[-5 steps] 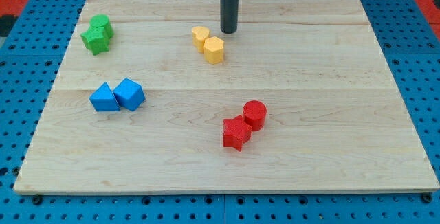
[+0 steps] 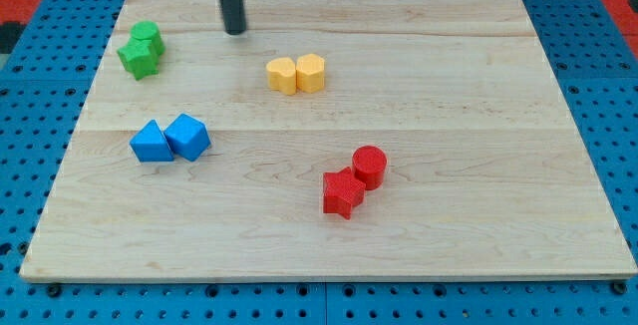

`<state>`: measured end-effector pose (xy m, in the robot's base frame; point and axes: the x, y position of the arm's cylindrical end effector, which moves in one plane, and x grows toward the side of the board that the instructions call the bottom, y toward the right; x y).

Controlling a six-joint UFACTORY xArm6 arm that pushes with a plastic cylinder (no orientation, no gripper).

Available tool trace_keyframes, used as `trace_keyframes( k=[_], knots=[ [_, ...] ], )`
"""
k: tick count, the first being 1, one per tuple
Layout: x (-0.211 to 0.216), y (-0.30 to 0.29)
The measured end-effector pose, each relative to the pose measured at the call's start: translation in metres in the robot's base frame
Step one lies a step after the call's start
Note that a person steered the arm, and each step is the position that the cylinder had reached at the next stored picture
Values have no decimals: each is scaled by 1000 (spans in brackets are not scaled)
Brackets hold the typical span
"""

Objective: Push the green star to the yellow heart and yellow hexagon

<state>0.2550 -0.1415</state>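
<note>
The green star (image 2: 138, 59) lies near the board's top left, touching a second green block (image 2: 148, 36) just above it. The yellow heart (image 2: 282, 75) and the yellow hexagon (image 2: 311, 72) sit side by side, touching, above the board's middle. My tip (image 2: 235, 32) is at the view's top, right of the green blocks and up-left of the yellow heart, touching no block.
Two blue blocks (image 2: 169, 139) sit together at the left middle. A red star (image 2: 342, 192) and a red cylinder (image 2: 369, 165) touch at the lower middle. The wooden board (image 2: 478, 165) lies on a blue pegboard.
My tip has moved left from beside the yellow blocks to between them and the green ones. The yellow heart has shifted down and left, and now sits level with the hexagon.
</note>
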Motion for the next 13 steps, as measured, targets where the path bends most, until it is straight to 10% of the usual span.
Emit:
trace_keyframes(
  k=[2, 4, 7, 13],
  knots=[
    [2, -145],
    [67, -152],
    [86, -6],
    [33, 59]
  ],
)
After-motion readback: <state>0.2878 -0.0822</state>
